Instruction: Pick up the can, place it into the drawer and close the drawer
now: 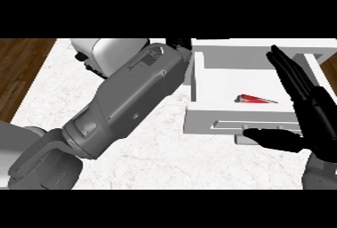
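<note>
A white drawer (197,75) stands pulled out at the upper right of the counter. Inside it, near the front wall, lies a red can (257,99) on its side, only partly showing. My right hand (320,129) is open at the right edge, its straight fingers (293,79) reaching up along the drawer's right side while the thumb (271,137) lies over the drawer front beside the handle (248,126). My left forearm (125,102) crosses the view diagonally, and only a black bit of the left hand (178,43) shows beside the drawer's back left corner.
The white marble counter (178,164) spreads below and to the left of the drawer. Brown wooden floor (20,67) lies past the counter's left edge. The left forearm hides much of the counter's middle.
</note>
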